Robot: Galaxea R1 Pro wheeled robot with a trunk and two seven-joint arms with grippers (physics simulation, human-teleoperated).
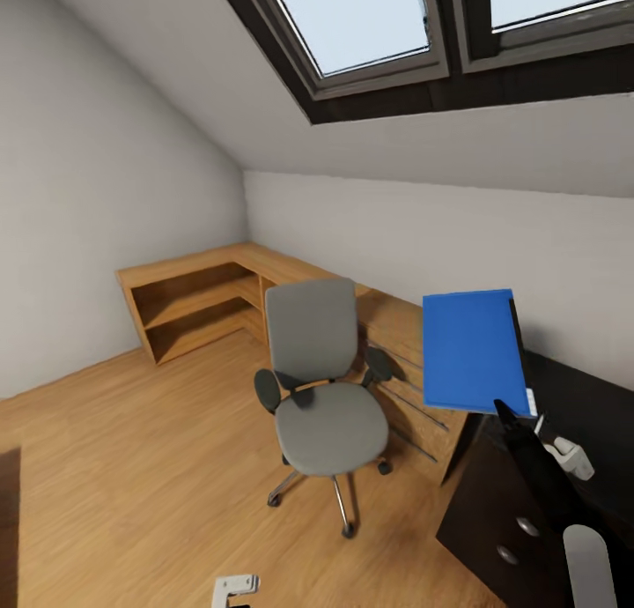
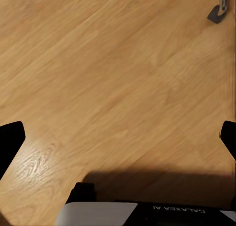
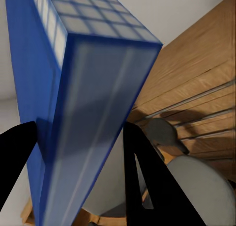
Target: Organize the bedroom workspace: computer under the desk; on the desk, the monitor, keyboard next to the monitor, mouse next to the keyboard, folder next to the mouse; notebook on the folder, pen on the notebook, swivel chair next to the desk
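**Inspector:** Folder (image 1: 471, 348) is off the swivel chair (image 1: 321, 388). It hangs roughly flat in the air above the near end of the black desk (image 1: 581, 396), carried by the right gripper (image 1: 515, 418). In the right wrist view the two dark fingers (image 3: 142, 182) sit either side of the blue folder (image 3: 83, 123), clenched on its near edge.

**Operator:** And the left side?

**Inspector:** Left gripper (image 2: 118, 137) points down at the wood floor (image 2: 113, 64), fingers released and spread wide, nothing between them. The chair seat is bare and stands beside the wooden cabinets (image 1: 405, 361), apart from the desk.

**Operator:** What does the placement call for?

**Inspector:** My judgement: carry the folder further over the surface before lowering it, since it hangs near the edge above the drawer unit (image 1: 511, 520). Keep it roughly flat on the way down, so that the broad face lands rather than a corner. Release only once it lies on the surface. I cannot see the mouse from here, so the spot beside it needs confirming first. Risk: the thin edge grip may let the folder swing or slip while it is lowered.
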